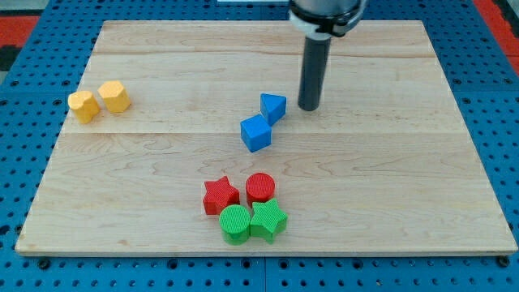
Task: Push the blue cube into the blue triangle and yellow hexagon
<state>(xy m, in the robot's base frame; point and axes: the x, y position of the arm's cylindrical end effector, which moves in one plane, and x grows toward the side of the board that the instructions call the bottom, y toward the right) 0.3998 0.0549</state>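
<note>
The blue cube lies near the board's middle. The blue triangle sits just above and right of it, touching or nearly touching its corner. The yellow hexagon lies far off at the view's left, next to another yellow block. My tip rests on the board just right of the blue triangle, a small gap apart, and up-right of the blue cube.
A red star, a red cylinder, a green cylinder and a green star cluster near the view's bottom centre. The wooden board is ringed by a blue pegboard.
</note>
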